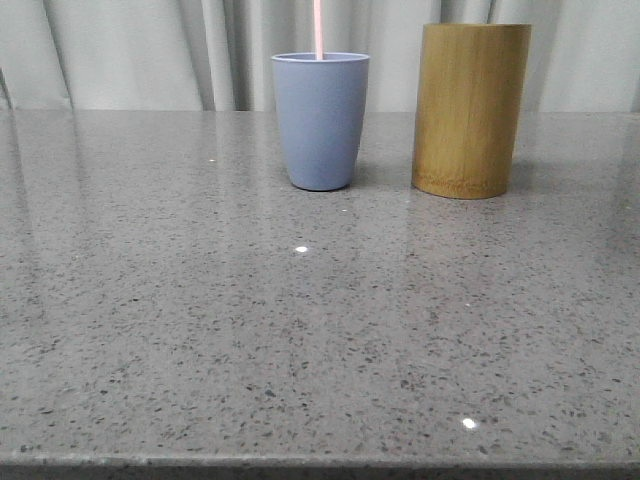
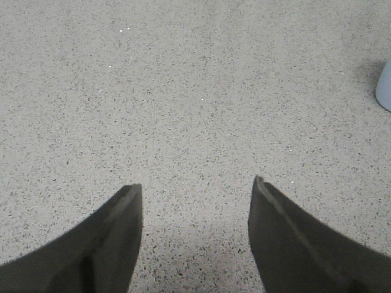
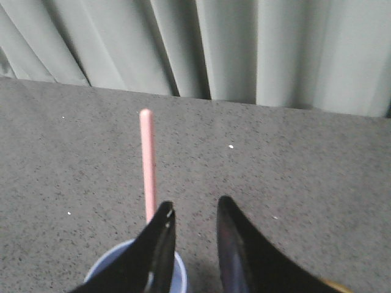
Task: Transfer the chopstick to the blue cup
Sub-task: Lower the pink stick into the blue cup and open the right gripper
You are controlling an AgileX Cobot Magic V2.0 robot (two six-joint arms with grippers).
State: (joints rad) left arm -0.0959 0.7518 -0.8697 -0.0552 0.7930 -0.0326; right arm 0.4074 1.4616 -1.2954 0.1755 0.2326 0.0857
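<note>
Right gripper [image 3: 194,210]: 2 dark fingers parted by a narrow gap, nothing between them; it hangs directly above the blue cup.
Chopstick [image 3: 147,162]: pale pink, stands in the blue cup, rising past the left finger's tip without visible contact. In the front view the chopstick [image 1: 318,28] rises near-vertical out of the cup mouth toward 12 o'clock and runs off the frame edge.
Blue cup [image 1: 320,120]: upright on the table, at 12 o'clock from table centre, near the back edge. From the right wrist camera the cup rim [image 3: 110,262] shows under the fingers.
Left gripper [image 2: 197,192]: fingers spread wide, holding nothing, over bare table [image 2: 195,91].
Bamboo holder [image 1: 470,108]: upright, just beside the cup at its 3 o'clock, not touching.
Backdrop: grey curtain [image 1: 130,50] behind the table.
</note>
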